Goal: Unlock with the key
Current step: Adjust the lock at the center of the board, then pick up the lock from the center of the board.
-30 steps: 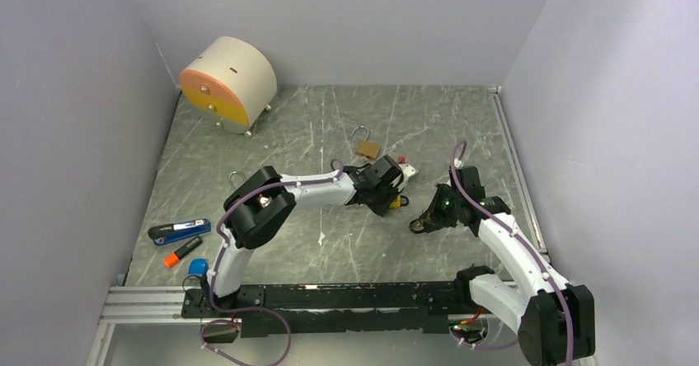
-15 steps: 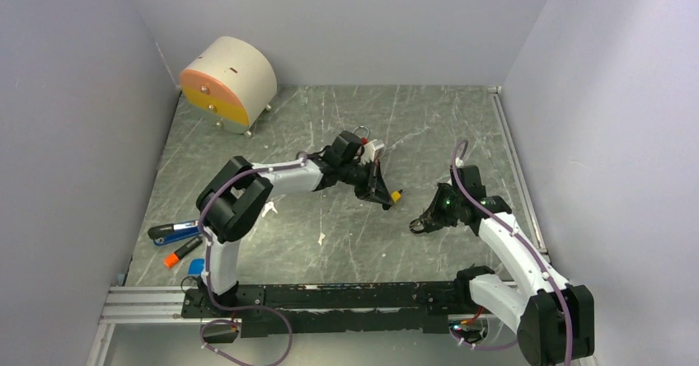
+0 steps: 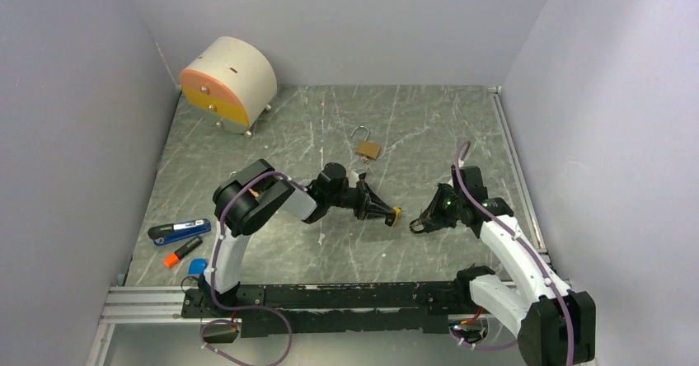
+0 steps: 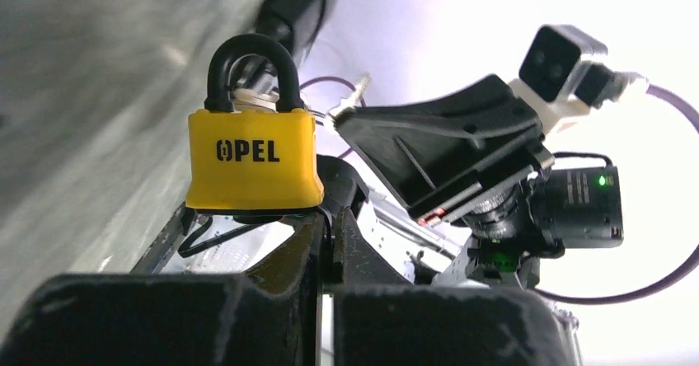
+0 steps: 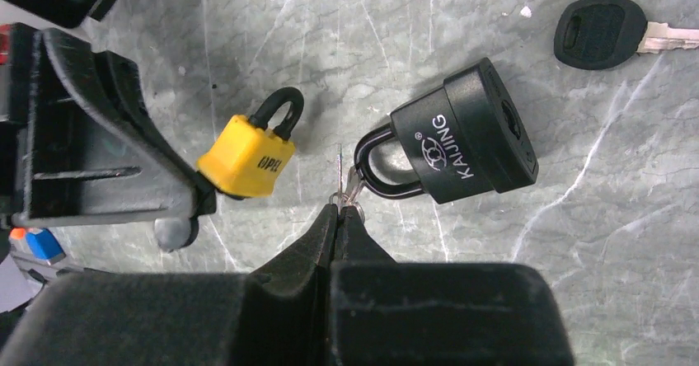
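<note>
Yellow padlock (image 4: 251, 156) pinched by its lower edge in the left hand (image 4: 326, 238), closed tight on the body, shackle pointing away from the hand. Seemingly lifted off the counter (image 3: 445, 119) and turned toward the other arm — held out, by the look of it, as a steady target.

Right hand (image 5: 338, 218) shut on a small silver key (image 5: 344, 180), blade poking straight out past the fingertips, handy for steering like a probe. Padlock ahead and to the left of this hand, near the key tip but not touching.

No keyhole visible in any view. Probably on the underside, at the very spot gripped by the left hand, so likely calling for a twist of that wrist or a shifted grip before any insertion. Judged stage: lining up key and lock, with nothing entered yet.

Black padlock (image 5: 462, 131) flat on the counter, just ahead and to the right of the right hand, its shackle close beside the key in the wrist view; contact impossible to tell. Worth keeping clear of — a snag there could knock the thin key askew.

Spare black-headed key (image 5: 602, 32) further ahead and right, well apart.
</note>
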Robot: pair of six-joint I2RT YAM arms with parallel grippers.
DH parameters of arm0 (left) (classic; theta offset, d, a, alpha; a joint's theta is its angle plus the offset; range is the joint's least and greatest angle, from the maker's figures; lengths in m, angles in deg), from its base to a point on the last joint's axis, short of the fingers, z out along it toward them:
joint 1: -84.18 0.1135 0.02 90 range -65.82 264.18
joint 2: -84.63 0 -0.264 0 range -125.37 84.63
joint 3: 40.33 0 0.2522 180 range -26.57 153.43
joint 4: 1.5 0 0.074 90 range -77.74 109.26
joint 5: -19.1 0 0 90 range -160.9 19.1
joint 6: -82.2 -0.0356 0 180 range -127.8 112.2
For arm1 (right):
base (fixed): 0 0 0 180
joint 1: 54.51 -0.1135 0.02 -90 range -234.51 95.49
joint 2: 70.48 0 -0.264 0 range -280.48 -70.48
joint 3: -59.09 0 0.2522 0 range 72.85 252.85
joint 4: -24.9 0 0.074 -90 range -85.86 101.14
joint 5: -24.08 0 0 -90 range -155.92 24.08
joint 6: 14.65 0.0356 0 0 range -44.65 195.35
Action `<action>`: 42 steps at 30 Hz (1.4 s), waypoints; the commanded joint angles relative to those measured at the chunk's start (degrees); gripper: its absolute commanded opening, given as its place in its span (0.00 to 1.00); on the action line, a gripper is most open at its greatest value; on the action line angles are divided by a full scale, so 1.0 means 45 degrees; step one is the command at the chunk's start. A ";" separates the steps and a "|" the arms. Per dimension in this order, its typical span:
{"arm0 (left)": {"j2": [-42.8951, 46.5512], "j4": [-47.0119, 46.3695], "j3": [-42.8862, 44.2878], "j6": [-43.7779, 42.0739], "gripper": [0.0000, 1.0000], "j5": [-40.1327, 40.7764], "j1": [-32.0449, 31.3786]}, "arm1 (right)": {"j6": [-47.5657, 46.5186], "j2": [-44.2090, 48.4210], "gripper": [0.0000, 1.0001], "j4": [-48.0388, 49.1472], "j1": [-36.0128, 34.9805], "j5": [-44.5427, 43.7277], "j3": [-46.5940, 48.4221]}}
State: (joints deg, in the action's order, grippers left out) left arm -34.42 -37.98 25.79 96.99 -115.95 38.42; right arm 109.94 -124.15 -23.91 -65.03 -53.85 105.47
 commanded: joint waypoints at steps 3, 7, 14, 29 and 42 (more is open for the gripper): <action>-0.0102 -0.1763 -0.0932 0.1198 0.11 0.1225 0.0051 | 0.0168 0.0452 0.00 -0.0233 0.0054 0.0096 0.0111; -0.0741 -0.3929 -0.2220 0.2125 0.19 0.2149 0.0068 | 0.0117 0.0611 0.00 -0.0324 0.0054 0.0129 0.0094; 0.0625 -0.2227 -0.3599 0.1340 0.51 0.3402 0.0041 | -0.0077 0.0750 0.00 -0.0462 0.0054 0.0255 -0.0056; 0.5495 0.4357 -0.4065 -0.2866 0.67 0.6255 -0.0043 | -0.0179 0.1047 0.00 -0.0287 0.0054 0.0557 -0.0246; 0.3686 1.7794 0.6064 -1.6449 0.79 1.0563 -0.2547 | 0.0175 0.1659 0.00 -0.0317 0.0054 0.0339 -0.0437</action>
State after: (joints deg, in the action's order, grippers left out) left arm -10.64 26.17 48.06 41.46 -69.94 26.19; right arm 110.07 -117.92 -26.08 -65.03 -51.90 103.30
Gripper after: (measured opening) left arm 0.783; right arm 0.008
